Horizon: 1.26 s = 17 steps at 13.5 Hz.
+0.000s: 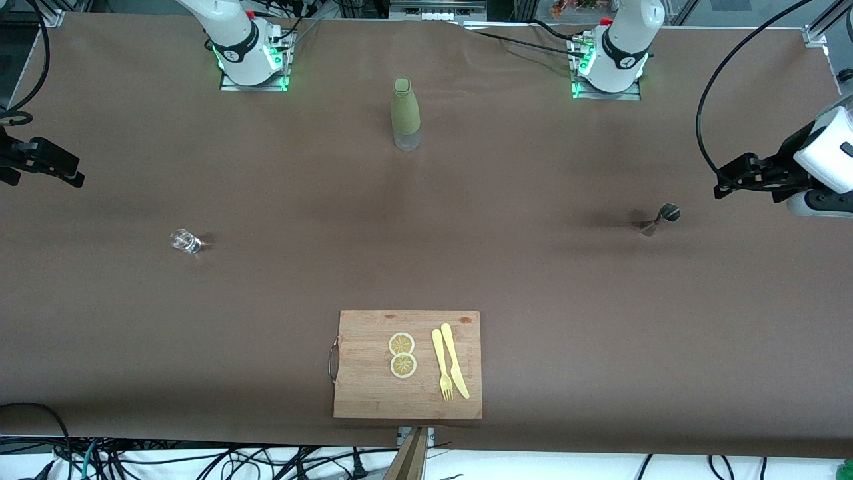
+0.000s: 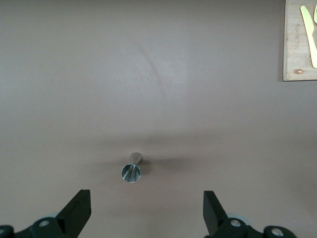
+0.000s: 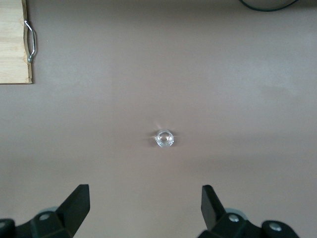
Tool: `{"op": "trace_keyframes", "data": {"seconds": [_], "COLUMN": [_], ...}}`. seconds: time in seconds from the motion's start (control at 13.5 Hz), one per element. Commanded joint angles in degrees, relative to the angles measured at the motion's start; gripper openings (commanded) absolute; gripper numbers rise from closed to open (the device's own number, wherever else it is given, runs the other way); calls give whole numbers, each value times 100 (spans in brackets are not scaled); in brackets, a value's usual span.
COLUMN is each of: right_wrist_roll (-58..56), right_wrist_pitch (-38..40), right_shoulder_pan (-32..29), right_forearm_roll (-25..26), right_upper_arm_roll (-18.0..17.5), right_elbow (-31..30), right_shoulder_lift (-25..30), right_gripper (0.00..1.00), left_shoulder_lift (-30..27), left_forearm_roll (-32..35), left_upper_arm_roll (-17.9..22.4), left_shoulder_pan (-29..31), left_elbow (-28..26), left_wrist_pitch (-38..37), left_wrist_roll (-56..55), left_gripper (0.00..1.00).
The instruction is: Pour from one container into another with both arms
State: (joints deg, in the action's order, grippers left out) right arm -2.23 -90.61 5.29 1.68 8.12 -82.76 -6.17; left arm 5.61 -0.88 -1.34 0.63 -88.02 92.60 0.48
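Nearest the front camera: one wooden cutting board on the worktop, carrying two lemon slices, one yellow fork and one yellow knife. Farther up, one small clear glass stands toward the right arm's end, and one steel jigger toward the left arm's end, well apart from each other. Farthest, one green bottle stands upright between the two bases. Right pincer hangs over its end of the worktop, jaws released and empty, glass centred in its wrist view. Left pincer likewise, released and empty, looking at the jigger. Nothing is gripped yet, so the task looks to be at its start. Risks: both vessels are small and light, so an off-centre close could tip or skid them; the jigger's narrow waist could slip in the fingers; with such a small glass mouth, slight misalignment between the arms could spill the pour.
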Motion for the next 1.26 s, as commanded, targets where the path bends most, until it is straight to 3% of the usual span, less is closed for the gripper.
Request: {"op": "trace_keyframes", "data": {"seconds": [0.0, 1.19], "right_wrist_roll": [3, -6], "right_wrist_pitch": [25, -18], "right_shoulder_pan": [-37, -46], "right_forearm_roll": [-45, -36], "right_upper_arm_roll": [-29, -21], "right_elbow": [-3, -3], "right_shoulder_lift": [46, 37], "right_gripper": [100, 100], "left_shoulder_lift": [-78, -95], "left_forearm_roll": [-17, -35], "left_upper_arm_roll": [-33, 11], "left_shoulder_pan": [43, 60], "left_elbow": [-66, -66], "left_wrist_pitch": [48, 118], "left_wrist_roll": [40, 40], "left_gripper": [100, 100]}}
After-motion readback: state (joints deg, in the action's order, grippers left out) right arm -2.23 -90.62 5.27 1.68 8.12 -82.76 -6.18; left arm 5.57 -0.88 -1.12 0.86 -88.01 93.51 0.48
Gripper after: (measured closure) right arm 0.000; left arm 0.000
